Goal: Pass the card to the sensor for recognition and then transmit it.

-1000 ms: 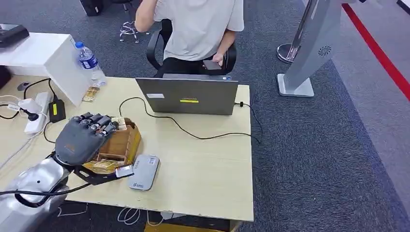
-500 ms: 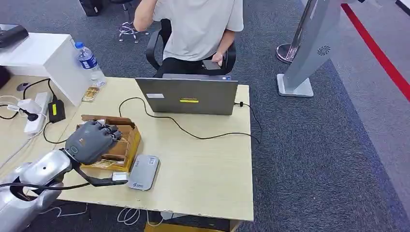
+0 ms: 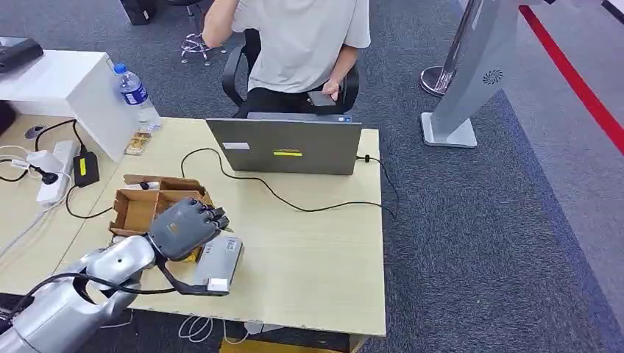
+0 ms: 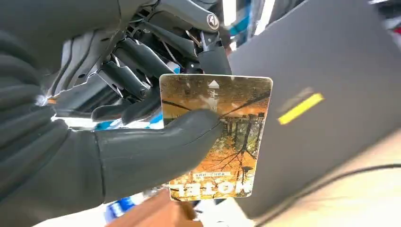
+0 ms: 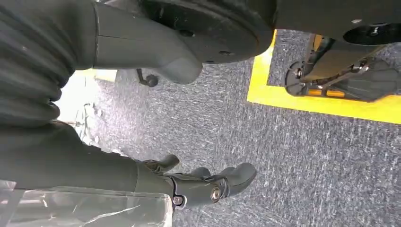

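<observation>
Left robot hand (image 3: 185, 229): matt dark grey plastic shell, rubbery thumb; forearm brushed silver metal. Card (image 4: 218, 137): glossy printed plastic. Box (image 3: 143, 208): raw brown cardboard. Surface (image 3: 316, 257): pale wood-look laminate, smooth. Sensor (image 3: 221, 262): grey satin plastic. Floor (image 3: 478, 243): rough grey carpet.

Sensor (image 3: 221, 262) — far end under left hand (image 3: 185, 229); card (image 4: 216, 137) print partly behind thumb.

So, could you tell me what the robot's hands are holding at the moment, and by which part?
The left hand holds the card, its thumb pressed across the card's face near one long edge. The right hand holds nothing.
</observation>
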